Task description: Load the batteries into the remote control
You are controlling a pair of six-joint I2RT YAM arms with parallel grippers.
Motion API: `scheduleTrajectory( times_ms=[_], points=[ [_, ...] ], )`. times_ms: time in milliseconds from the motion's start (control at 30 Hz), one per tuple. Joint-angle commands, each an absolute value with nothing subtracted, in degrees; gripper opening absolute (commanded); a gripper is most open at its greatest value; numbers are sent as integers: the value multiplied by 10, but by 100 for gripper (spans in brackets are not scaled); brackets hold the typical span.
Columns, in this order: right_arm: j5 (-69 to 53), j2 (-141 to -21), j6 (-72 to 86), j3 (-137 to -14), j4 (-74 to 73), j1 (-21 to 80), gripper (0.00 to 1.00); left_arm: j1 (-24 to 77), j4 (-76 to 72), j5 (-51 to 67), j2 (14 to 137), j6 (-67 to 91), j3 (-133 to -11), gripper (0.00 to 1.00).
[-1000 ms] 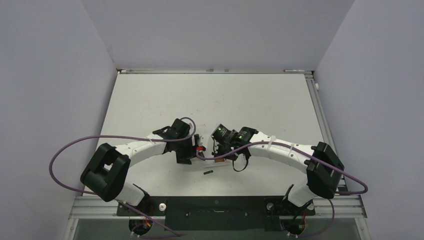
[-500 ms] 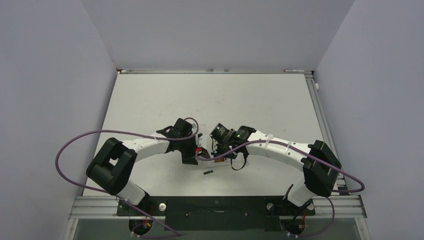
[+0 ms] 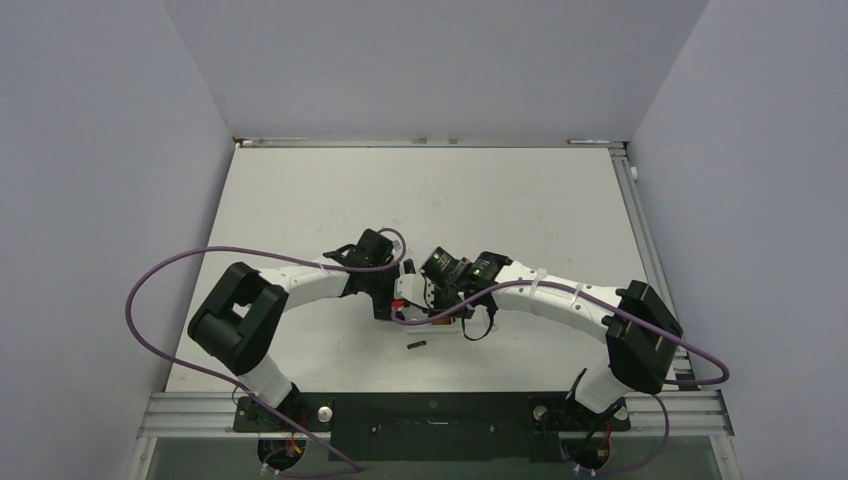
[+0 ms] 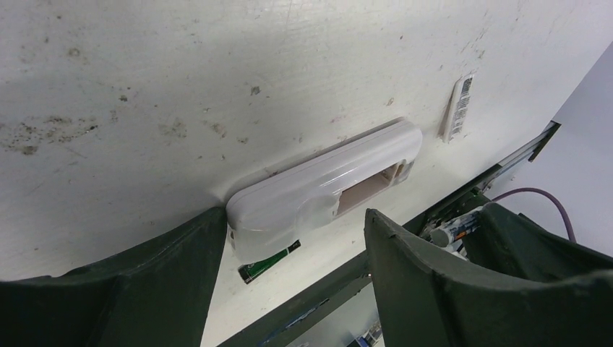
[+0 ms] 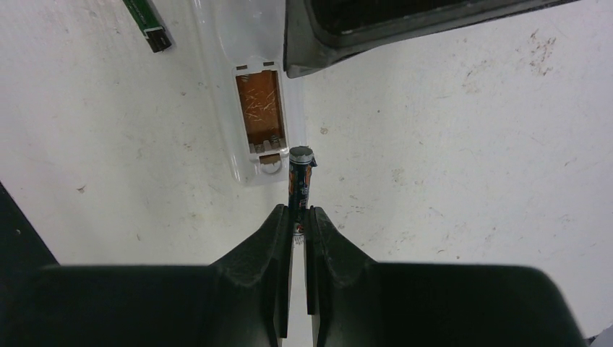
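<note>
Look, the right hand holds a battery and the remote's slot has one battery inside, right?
No. The right hand does hold a battery, but the slot in the remote is empty; the right wrist view shows its bare floor.

Just ahead-left of the battery (image 5: pixel 301 177) clamped in the right gripper (image 5: pixel 298 217): remote control (image 5: pixel 249 155) slot, open from above. Farther ahead, blocked by a finger (image 5: pixel 405 22) of the left gripper (image 4: pixel 295 217). Far ahead-left, a loose battery (image 5: pixel 148 22). To the right, bare table (image 5: pixel 470 144).
</note>
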State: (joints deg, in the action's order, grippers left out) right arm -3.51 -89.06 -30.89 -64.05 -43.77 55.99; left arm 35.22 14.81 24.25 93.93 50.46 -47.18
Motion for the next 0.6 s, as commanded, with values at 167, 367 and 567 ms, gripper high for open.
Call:
scheduleTrajectory(
  times_ms=[167,367,567],
  points=[
    [-65,-904,-326,-648,-452,572,8,355,146,217,956,495,-497,66],
    [-84,-913,-321,-643,-449,573,9,354,180,186,928,482,-492,69],
    [-91,-925,-309,-646,-446,572,9,352,218,142,895,468,-489,75]
  ],
)
